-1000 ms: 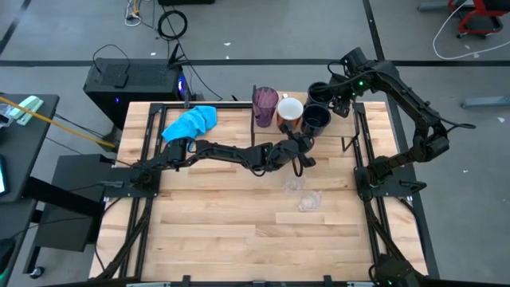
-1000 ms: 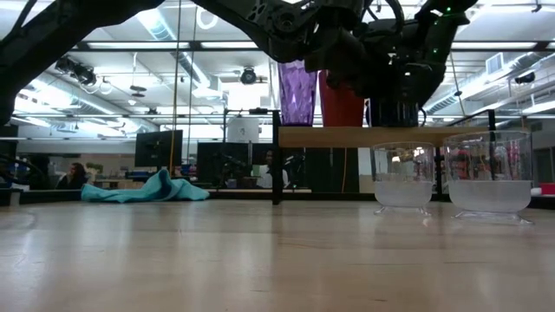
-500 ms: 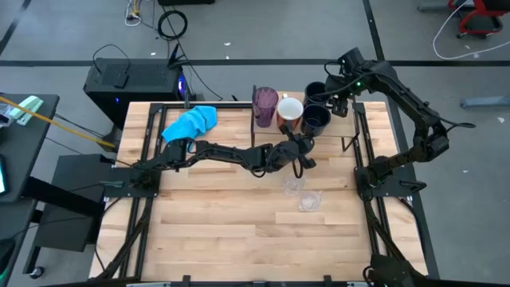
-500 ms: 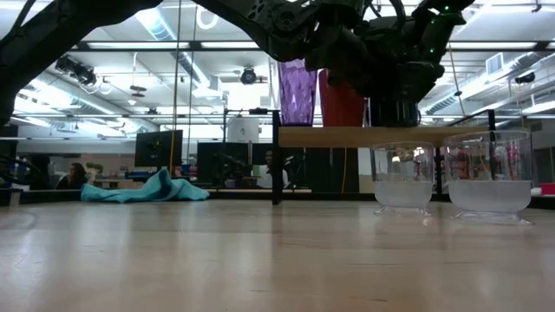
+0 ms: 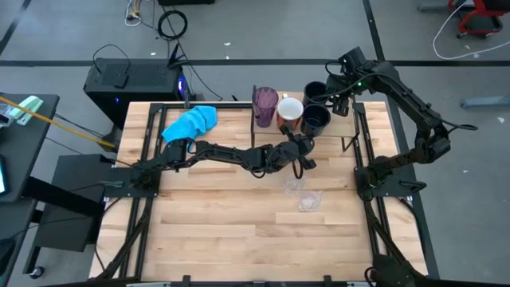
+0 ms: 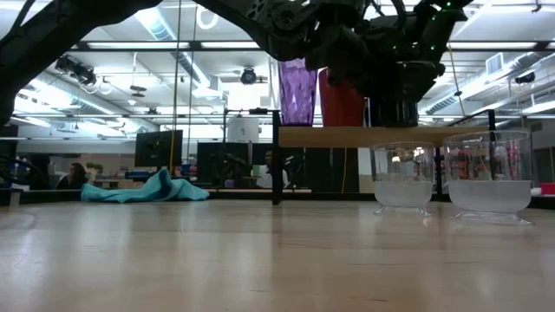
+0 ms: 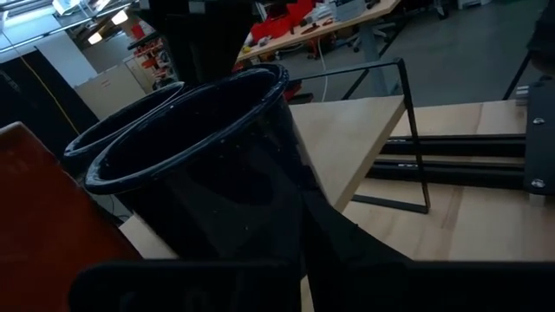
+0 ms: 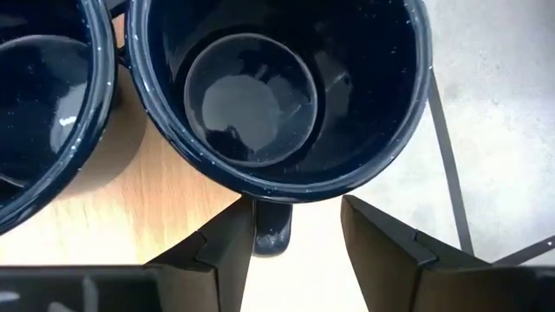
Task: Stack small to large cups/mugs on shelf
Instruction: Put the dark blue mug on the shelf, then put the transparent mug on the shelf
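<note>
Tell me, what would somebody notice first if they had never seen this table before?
Probably the row of cups on the raised wooden shelf at the back: a purple tumbler, an orange mug and two black mugs. The left tool reaches across to the nearer black mug, and the right tool hovers at the farther one's handle. A bright blue cloth lies at the back left.

black mugs [image 8: 260,95]: glossy enamel | shelf [image 7: 347,147]: matt wood | cloth [image 5: 191,122]: soft
</note>
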